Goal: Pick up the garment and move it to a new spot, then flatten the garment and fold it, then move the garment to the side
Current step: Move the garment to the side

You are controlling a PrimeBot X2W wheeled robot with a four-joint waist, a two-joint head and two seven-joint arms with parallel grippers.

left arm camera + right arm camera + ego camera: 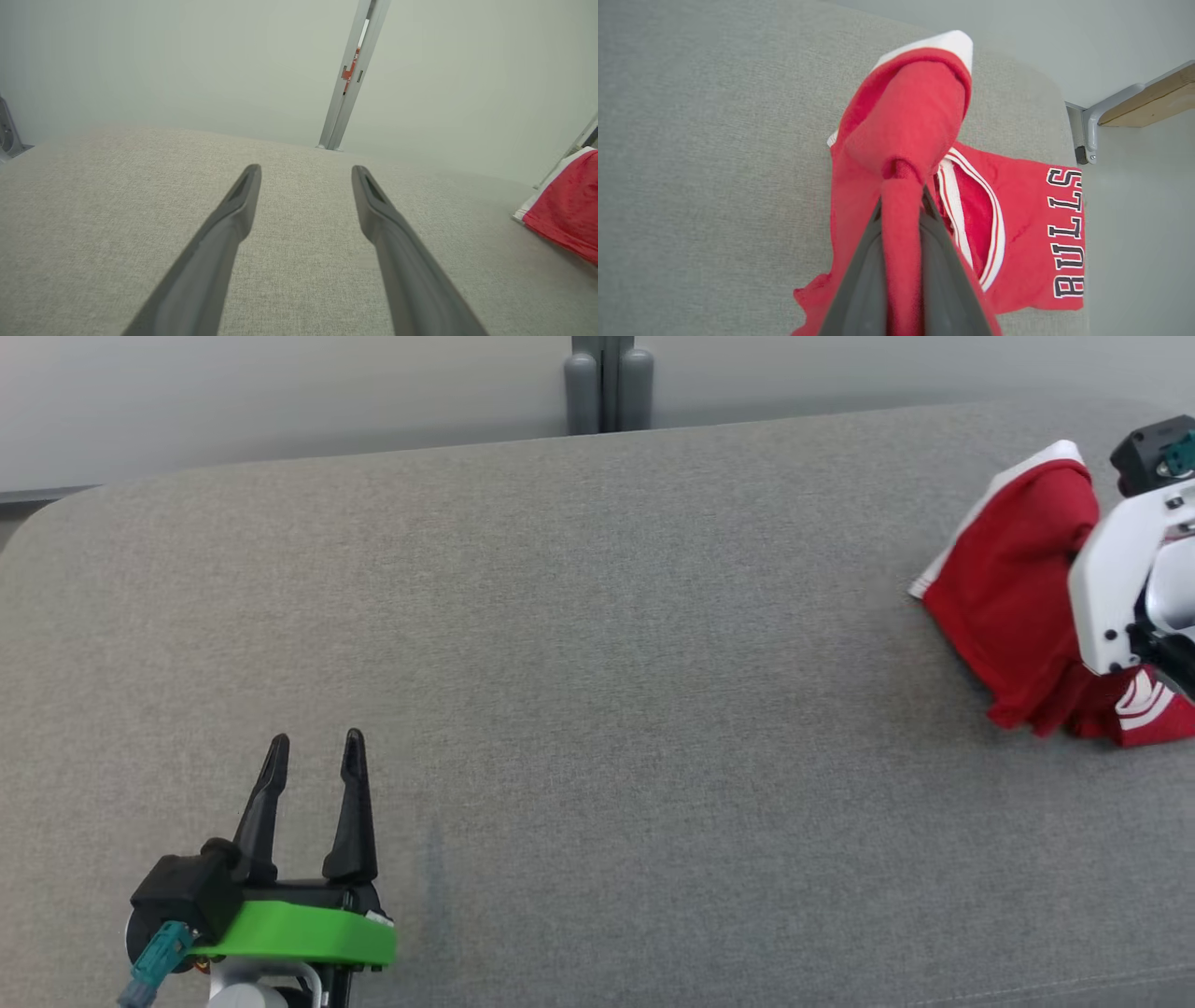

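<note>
The red Bulls jersey with white trim sits bunched at the far right end of the grey fabric-covered bench. The right hand has its two dark fingers closed narrow on a fold of the red cloth, which rises in a hump beyond the fingertips while the lettered part lies flat on the bench beside it. The left hand is at the near left, well apart from the jersey, fingers spread wide with nothing between them.
</note>
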